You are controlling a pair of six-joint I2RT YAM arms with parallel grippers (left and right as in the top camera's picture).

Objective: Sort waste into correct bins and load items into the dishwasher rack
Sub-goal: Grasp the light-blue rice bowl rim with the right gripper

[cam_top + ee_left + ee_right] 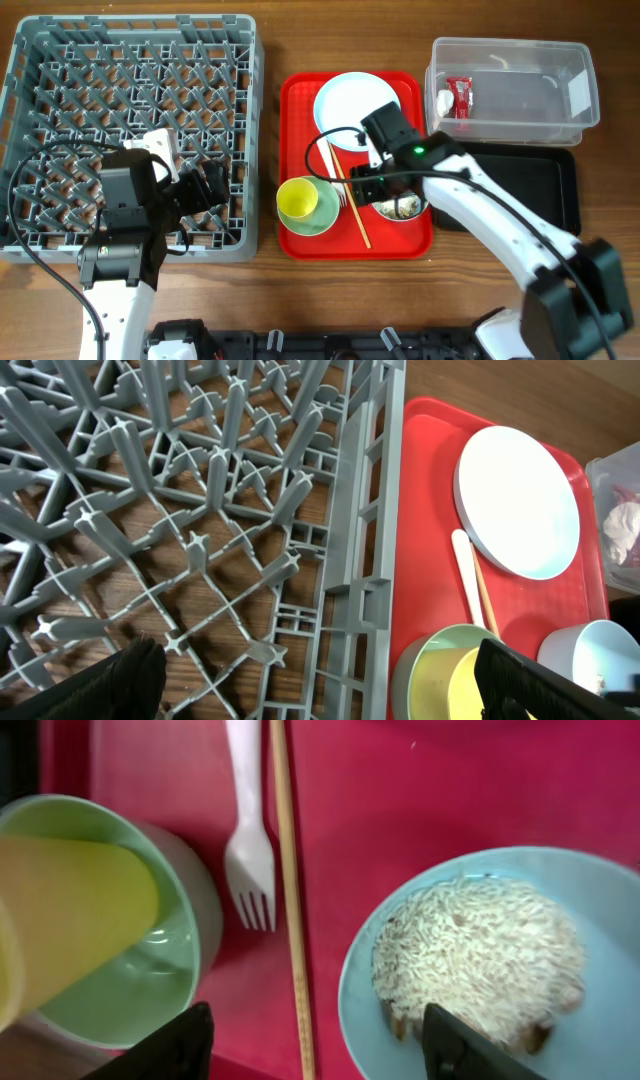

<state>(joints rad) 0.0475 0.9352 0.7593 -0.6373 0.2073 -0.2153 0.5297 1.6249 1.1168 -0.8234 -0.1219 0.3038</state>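
My right gripper point(378, 188) point(320, 1050) is open low over the red serving tray, straddling the wooden chopsticks point(290, 870) and the left rim of the light blue bowl point(360, 970), which holds off-white food scraps point(480, 950). The white fork point(250, 850) lies beside the chopsticks. The yellow cup point(297, 199) sits in the pale green bowl point(322, 215). The pale blue plate point(350, 100) lies at the tray's back. My left gripper point(215, 188) point(325, 685) is open and empty over the right edge of the grey rack point(60, 60). The red wrapper point(460, 96) and white scrap point(444, 101) lie in the clear tub point(580, 60).
The red serving tray point(295, 110) sits between the rack and the bins. The flat black tray point(530, 185) lies in front of the tub at the right, partly under my right arm.
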